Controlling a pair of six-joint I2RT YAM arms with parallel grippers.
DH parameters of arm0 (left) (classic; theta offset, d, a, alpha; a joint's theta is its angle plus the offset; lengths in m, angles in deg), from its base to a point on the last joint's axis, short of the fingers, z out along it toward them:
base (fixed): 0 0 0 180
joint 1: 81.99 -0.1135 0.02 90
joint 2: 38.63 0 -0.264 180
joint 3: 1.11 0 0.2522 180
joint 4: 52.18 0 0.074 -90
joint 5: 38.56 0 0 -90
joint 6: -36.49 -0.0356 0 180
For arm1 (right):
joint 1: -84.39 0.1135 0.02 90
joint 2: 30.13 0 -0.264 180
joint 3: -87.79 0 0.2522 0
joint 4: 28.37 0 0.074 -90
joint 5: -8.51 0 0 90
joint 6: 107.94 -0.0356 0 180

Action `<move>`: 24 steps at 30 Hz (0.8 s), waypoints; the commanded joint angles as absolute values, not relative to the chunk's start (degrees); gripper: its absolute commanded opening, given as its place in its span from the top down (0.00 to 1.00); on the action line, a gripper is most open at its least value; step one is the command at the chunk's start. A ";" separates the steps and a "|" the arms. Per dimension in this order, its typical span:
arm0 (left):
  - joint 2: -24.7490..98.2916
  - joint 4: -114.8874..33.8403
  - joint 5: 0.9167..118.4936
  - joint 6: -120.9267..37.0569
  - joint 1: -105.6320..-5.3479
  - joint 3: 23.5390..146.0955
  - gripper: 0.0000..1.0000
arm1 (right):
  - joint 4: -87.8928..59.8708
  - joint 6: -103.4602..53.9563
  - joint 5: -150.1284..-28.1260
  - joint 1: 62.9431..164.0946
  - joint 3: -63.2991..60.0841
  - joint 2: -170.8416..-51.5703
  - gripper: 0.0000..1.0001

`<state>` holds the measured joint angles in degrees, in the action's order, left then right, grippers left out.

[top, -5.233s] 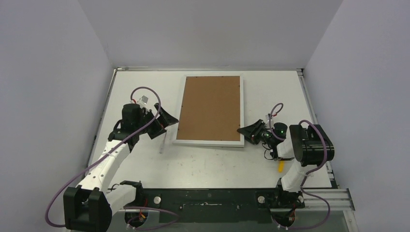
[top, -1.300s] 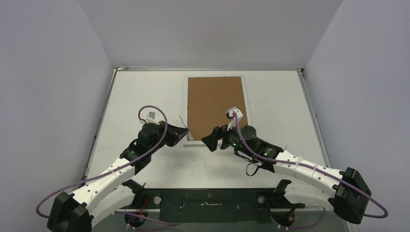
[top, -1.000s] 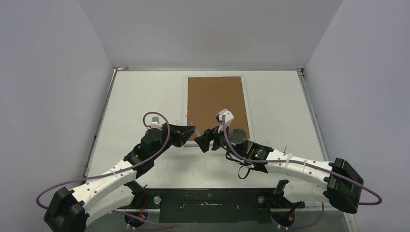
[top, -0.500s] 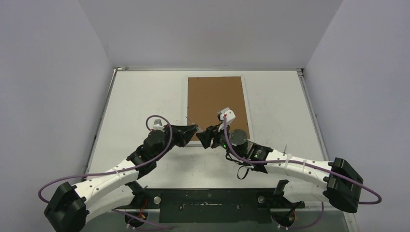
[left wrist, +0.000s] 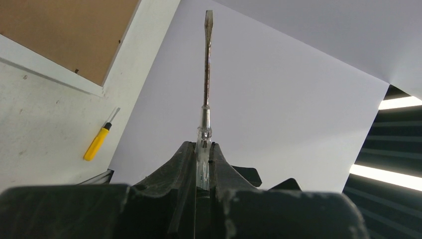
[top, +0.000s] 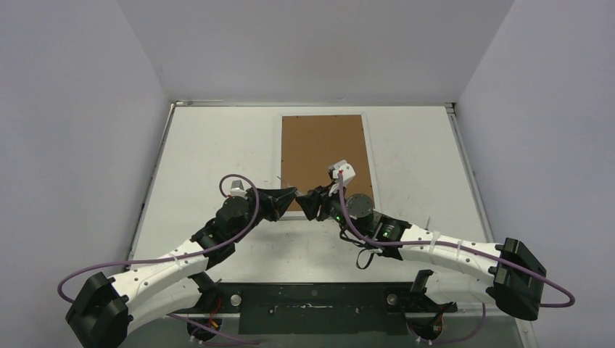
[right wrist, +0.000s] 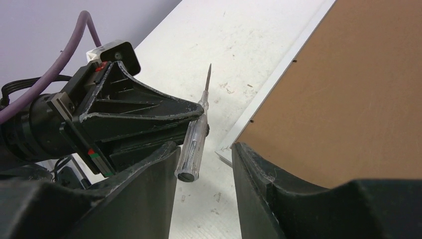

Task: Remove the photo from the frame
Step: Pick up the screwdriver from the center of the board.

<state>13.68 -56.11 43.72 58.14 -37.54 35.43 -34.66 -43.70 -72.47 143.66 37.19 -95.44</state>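
Both arms have swung inward to meet just before the frame [top: 323, 152], which lies back-up on the surface [top: 217, 145] with the photo unseen beneath its brown back, so the left tool [left wrist: 201, 149], clamped on a clear-handled screwdriver [right wrist: 191, 149], can seemingly pass it to the half-open right tool [right wrist: 203, 152] bracketing its handle.

Robotics lab test cell: two robot arms [top: 435, 250] trailing loose purple cables [top: 94, 272], bolted to a black base plate [top: 312, 297] at the near edge of a scuffed white table [top: 217, 145], boxed in on three sides by plain pale walls [top: 72, 109]. Props in view are a picture frame [top: 324, 148], a clear-handled screwdriver [right wrist: 191, 149] and a yellow screwdriver [left wrist: 97, 144]. The left wrist view catches what look like ceiling strip lights [left wrist: 398, 103] past the wall panel, too blown out to be sure.
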 commanded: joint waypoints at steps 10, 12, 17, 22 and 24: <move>14.88 -63.50 43.19 58.06 -35.18 33.92 0.87 | -32.84 -46.64 -71.08 143.76 33.03 -96.54 0.95; 13.82 -63.51 41.72 56.80 -35.20 33.23 0.61 | -32.05 -49.39 -67.80 143.46 34.80 -94.39 0.95; 8.14 -56.26 39.38 52.87 -37.40 31.85 0.23 | -28.73 -53.81 -68.79 138.74 37.85 -89.18 0.95; 1.07 -52.93 47.15 42.83 -46.36 29.40 0.19 | -16.78 -56.68 -79.01 129.67 34.40 -86.74 0.95; -1.09 -52.72 54.87 36.27 -52.17 28.97 0.19 | -9.61 -56.34 -83.53 126.08 31.78 -86.73 0.95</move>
<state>2.86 -54.36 44.22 49.03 -43.88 29.93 -22.18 -54.17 -74.15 131.77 37.06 -87.69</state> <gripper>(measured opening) 0.807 0.187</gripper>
